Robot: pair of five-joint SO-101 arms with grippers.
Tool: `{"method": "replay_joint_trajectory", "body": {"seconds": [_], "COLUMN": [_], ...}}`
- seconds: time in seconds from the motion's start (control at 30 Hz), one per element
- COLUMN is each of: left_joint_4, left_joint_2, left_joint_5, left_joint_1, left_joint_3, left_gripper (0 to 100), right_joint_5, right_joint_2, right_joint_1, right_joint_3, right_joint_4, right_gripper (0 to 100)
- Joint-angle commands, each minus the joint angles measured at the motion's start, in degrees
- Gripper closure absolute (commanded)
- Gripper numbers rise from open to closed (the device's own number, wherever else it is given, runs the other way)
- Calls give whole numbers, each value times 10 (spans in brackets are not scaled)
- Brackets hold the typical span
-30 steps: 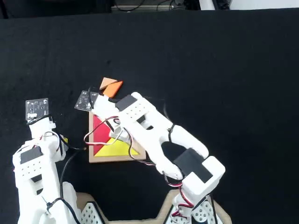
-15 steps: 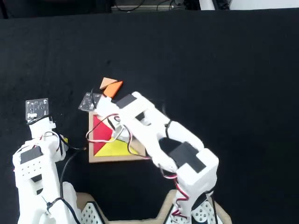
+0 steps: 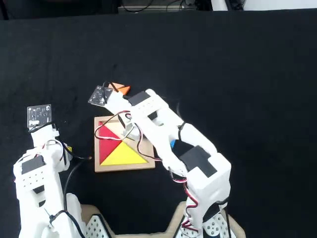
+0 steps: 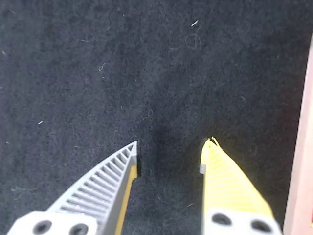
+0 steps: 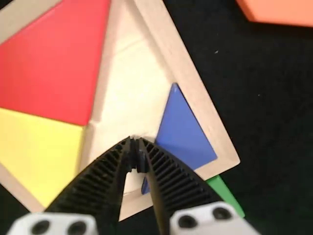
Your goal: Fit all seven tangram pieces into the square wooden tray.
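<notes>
Square wooden tray (image 3: pixel 124 169) flat on the black cloth (image 3: pixel 223 74), btwn the two arms. Inside: red triangle (image 5: pixel 54 58), yellow triangle (image 5: pixel 39 156), blue triangle (image 5: pixel 183 129) snug against the rim. Green piece (image 5: pixel 225 193) just outside a corner, orange piece (image 5: pixel 279 12) nearby on the cloth. Right gripper (image 5: pixel 134 146) over bare wood in the tray, pinched fully closed, nothing btwn tips. Left gripper (image 4: pixel 168 154) beside the tray over cloth, partly open, holding nothing.
</notes>
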Motion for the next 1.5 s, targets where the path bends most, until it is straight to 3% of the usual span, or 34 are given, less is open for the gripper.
{"method": "replay_joint_trajectory", "body": {"seconds": [0.0,0.83,1.47], "left_joint_4": [-1,-1,0], "left_joint_2": [-10,-10,-10], "left_joint_5": [-5,-5,-5], "left_joint_1": [-1,-4,-2], "left_joint_3": [-4,-4,-4], "left_gripper": [787,787,788], "right_joint_5": [11,11,11], "right_joint_2": [-4,-10,-11], "right_joint_1": [17,-69,-49], "right_joint_3": [-29,-46,-64], "right_joint_4": [-4,-16,-30], "right_gripper": [988,988,988]}}
